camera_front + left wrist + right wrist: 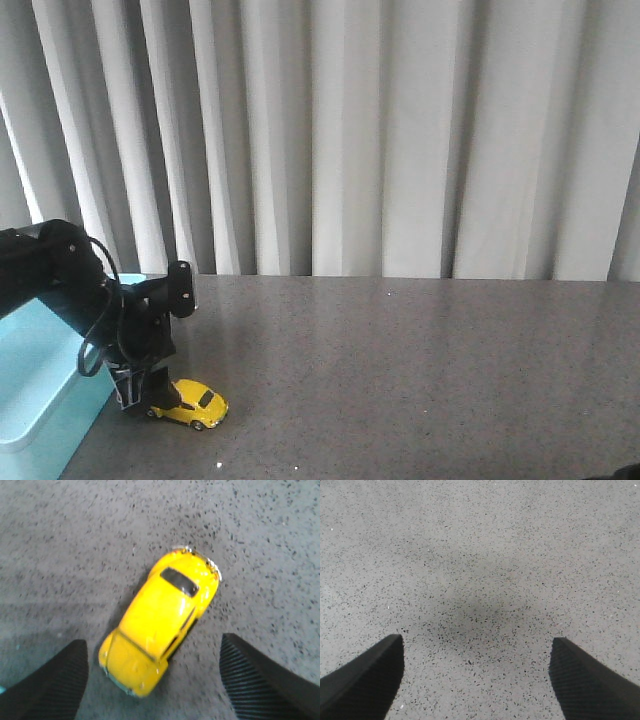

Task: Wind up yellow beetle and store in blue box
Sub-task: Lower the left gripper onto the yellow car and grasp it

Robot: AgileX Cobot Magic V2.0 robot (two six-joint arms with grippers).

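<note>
Unlabelled, the yellow beetle (161, 621) sits between the spread left pincer (152, 680) fingers.

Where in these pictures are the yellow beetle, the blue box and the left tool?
yellow beetle (162, 622): left wrist view, on its roof.
blue box (35, 425): front view, on its outer side wall.
left tool (152, 682): left wrist view, midway between its fingertips.

From my front camera the light is soft and even, brightest through the pale curtains (400, 130) at the far side, with a white glare strip at the far left. The speckled surface (420, 370) carries a faint sheen. My left wrist picture is slightly blurred; the yellow beetle (162, 620) glares, a dark shadow hugging it. A dim, diffuse shadow lies between the right pincer (475, 680) fingers.
</note>
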